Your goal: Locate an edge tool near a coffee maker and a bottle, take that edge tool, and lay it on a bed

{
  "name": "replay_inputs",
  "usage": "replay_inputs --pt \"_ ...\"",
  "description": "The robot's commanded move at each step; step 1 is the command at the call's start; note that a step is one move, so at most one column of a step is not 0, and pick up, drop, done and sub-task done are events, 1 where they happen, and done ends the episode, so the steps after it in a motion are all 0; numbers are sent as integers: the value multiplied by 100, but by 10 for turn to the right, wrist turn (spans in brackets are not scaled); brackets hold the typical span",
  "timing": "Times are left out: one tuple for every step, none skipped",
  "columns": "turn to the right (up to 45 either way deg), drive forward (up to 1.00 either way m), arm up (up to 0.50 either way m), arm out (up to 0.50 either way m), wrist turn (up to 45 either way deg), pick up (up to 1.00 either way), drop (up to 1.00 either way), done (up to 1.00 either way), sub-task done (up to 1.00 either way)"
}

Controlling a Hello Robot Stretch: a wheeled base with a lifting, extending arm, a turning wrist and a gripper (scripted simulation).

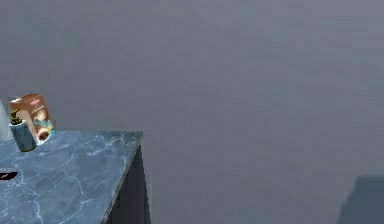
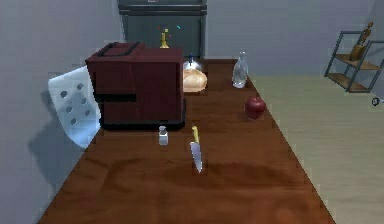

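A knife (image 2: 196,150) with a yellow handle and a pale blade lies on the brown wooden table (image 2: 240,185), near its middle. Just left of the knife stands a small pale shaker (image 2: 162,134). Behind them sits a big dark red boxy appliance (image 2: 138,88). A clear glass bottle (image 2: 240,72) stands farther back on the table's right side.
A red apple (image 2: 257,106) and a round tan loaf-like thing (image 2: 193,77) lie on the table. A white perforated chair back (image 2: 75,105) leans at its left. A dark cabinet (image 2: 160,18) and a shelf (image 2: 355,55) stand beyond. A blue marble counter (image 1: 70,180) carries a copper-coloured object (image 1: 30,120).
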Motion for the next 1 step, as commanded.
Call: replay_inputs --pt "0 0 38 0 0 0 0 0 0"
